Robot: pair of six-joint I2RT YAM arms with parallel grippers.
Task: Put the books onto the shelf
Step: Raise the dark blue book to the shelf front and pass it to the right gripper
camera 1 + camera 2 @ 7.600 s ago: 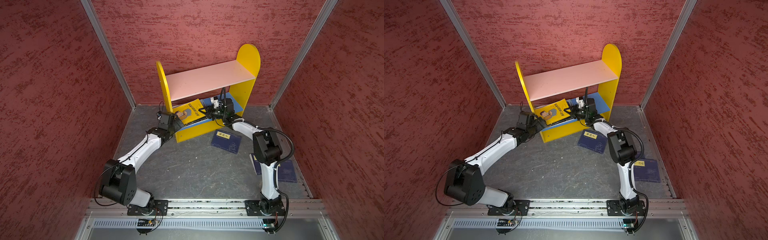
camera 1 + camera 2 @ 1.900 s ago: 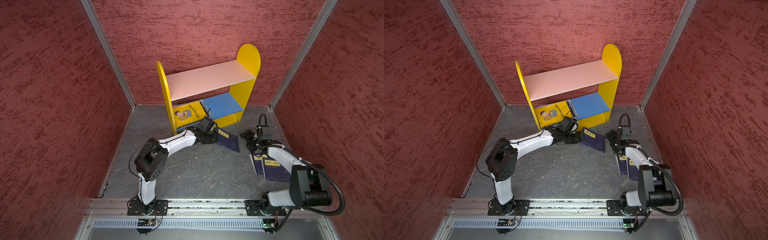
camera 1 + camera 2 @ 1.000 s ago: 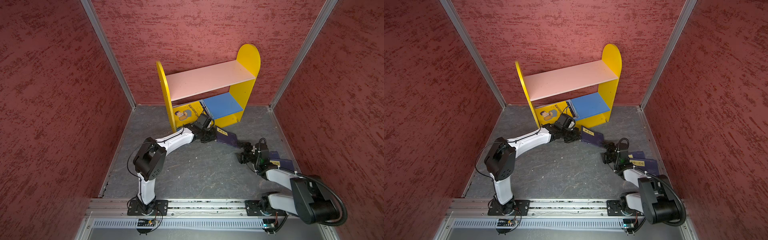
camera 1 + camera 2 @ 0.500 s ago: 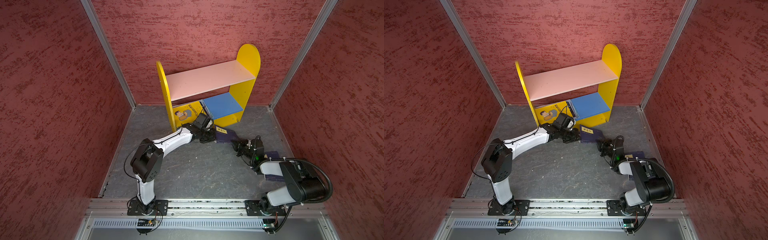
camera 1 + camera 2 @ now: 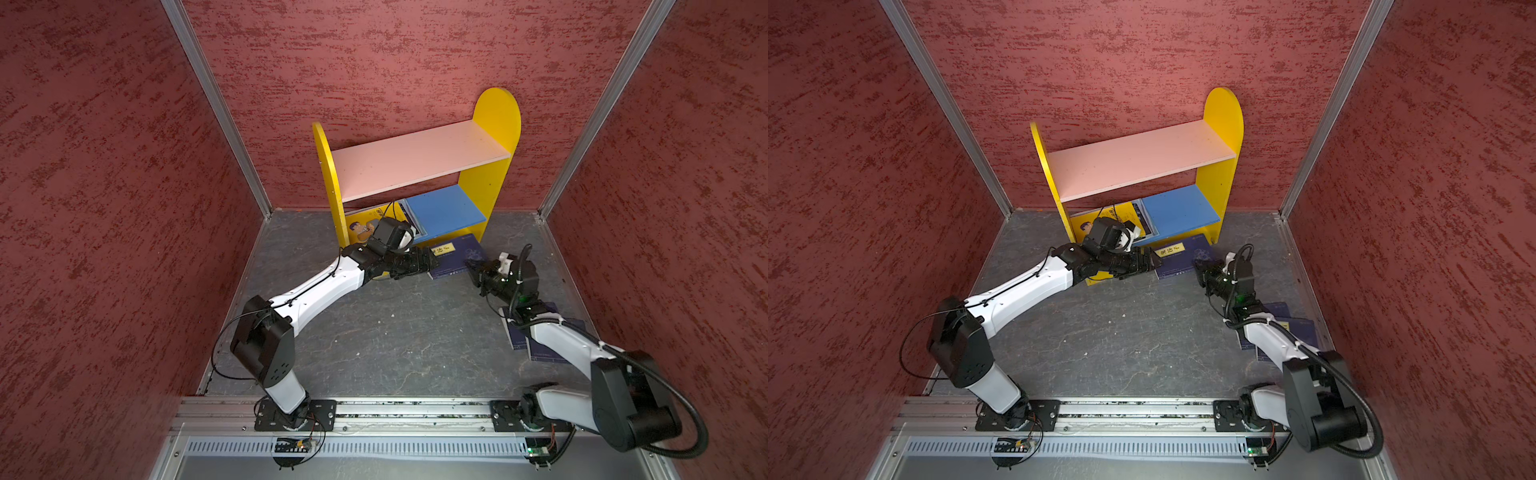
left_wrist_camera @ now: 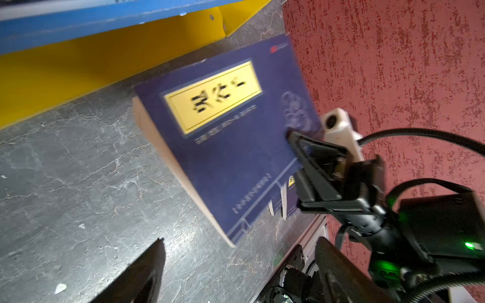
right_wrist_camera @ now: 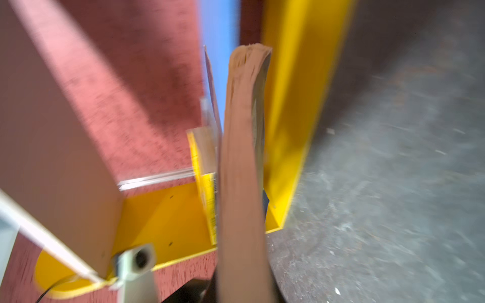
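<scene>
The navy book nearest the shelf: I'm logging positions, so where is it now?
In both top views the navy book is right of centre, just before the shelf, between the open left gripper and the right gripper clamping its edge.

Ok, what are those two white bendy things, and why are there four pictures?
Those are robot arms, the left arm and the right arm, putting books onto the yellow shelf. Two pictures look down from above; two come from cameras on the arms' wrists. The right fingers pinch a navy book by its edge, in front of the shelf. The left fingers are open beside it, holding nothing. A yellow book is on the shelf's lower level, and two more navy books lie on the floor.
</scene>
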